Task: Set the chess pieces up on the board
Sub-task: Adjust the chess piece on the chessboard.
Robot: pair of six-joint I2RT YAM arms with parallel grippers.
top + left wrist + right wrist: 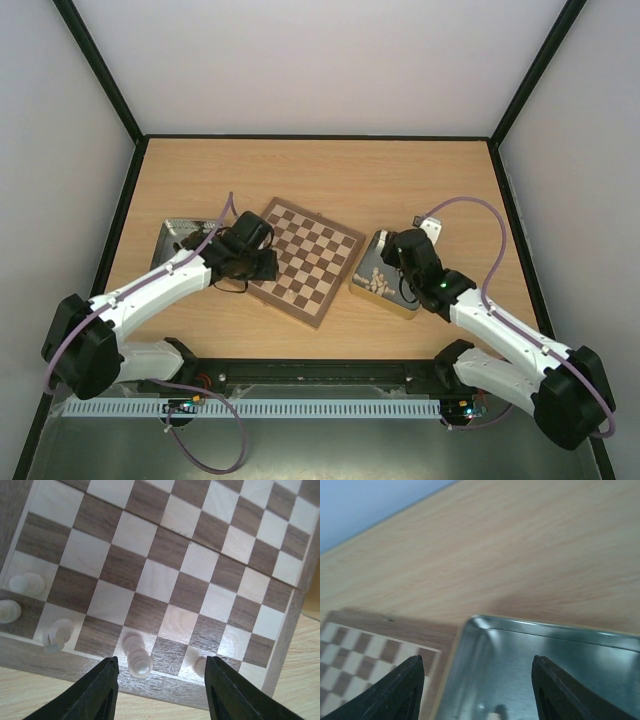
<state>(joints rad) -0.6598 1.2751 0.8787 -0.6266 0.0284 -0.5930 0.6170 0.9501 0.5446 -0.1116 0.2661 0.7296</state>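
**Inspector:** What is held, and where are the pieces found?

**Examiner:** Nothing is held. The left fingers (100, 695) are parted and set low over the left edge of the board (305, 262). Five pale chess pieces (137, 656) are counted there, in the border rows. The right fingers (402, 690) are spread wide above the gold tin (520, 655), just right of the board, where more pale pieces are lodged.

**Inspector:** What risk is noted?

**Examiner:** One piece is stood just beside one left finger, and another close by the other finger. Either could be toppled or dragged off its square if the fingers were raised at a slant or swung sideways. Contact cannot be ruled out, as the view there is foreshortened.

**Inspector:** Obstructions?

**Examiner:** A silver tray (172, 232) is laid on the surface (330, 180) left of the board, beneath the left arm. The tin's wall must be cleared on each reach.
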